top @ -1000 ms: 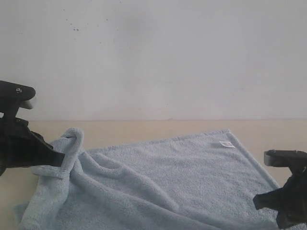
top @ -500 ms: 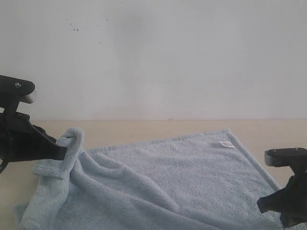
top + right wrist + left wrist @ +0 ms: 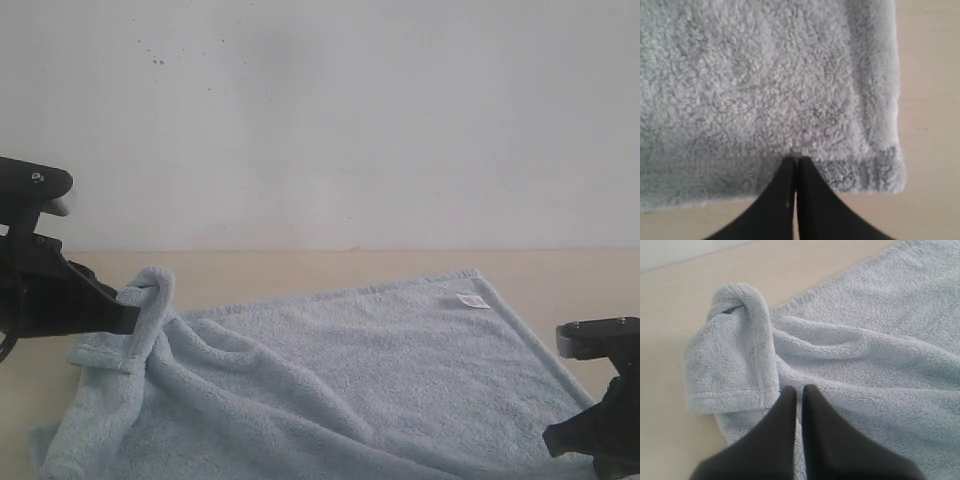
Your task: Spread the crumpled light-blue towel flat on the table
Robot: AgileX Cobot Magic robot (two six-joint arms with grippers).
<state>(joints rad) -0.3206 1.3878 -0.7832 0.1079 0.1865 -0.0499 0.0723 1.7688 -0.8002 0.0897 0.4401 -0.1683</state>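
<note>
The towel (image 3: 350,360) lies on the surface (image 3: 300,268); its right part, by the label (image 3: 472,300), is flat, while its left side is ridged and 1 corner (image 3: 730,355) is folded back on itself. The left gripper (image 3: 800,390) is closed, its tips in the air well above the towel; the right gripper (image 3: 794,161) is closed too, its tips at the hem near the towel's right front corner. Neither has cloth pinched between its tips. To do this step well, I judge the 2 should draw apart low along the surface: the right as an anchor, the left carrying the fold outward so the flap unrolls and the ridges pull out; a slow, even pull seems wise, since thick terry could slip from a thin pinch, or the whole towel could slide instead of flattening. No container is in view.
</note>
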